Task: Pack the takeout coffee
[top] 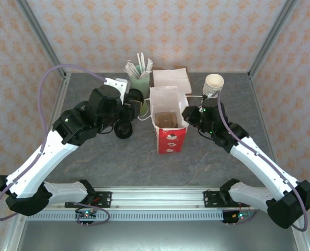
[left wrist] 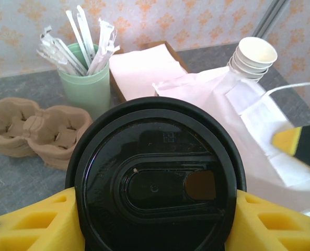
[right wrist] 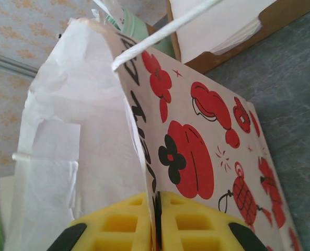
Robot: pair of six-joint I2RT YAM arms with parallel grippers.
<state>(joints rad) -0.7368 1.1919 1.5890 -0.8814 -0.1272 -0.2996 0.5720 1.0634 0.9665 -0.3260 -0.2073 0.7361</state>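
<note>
The takeout coffee [left wrist: 155, 178], a cup under a round black lid, sits between the yellow fingers [left wrist: 34, 225] of my left gripper [left wrist: 155, 222], which is shut on its sides. In the top view the coffee [top: 125, 129] hangs left of the red-and-white paper bag [top: 169, 137], a little apart from it. The bag stands upright and open, with a brown insert inside. My right gripper [right wrist: 157, 204] is shut on the bag's right wall [right wrist: 196, 146] near the rim. From above, the right gripper [top: 188, 114] is at the bag's right edge.
Behind the bag stand a green cup of wrapped straws [top: 140, 79], a box of white napkins [top: 171, 79] and a stack of lidless paper cups [top: 213, 83]. Brown pulp cup carriers [left wrist: 37, 130] lie left of the straw cup. Metal frame posts rise at both back corners.
</note>
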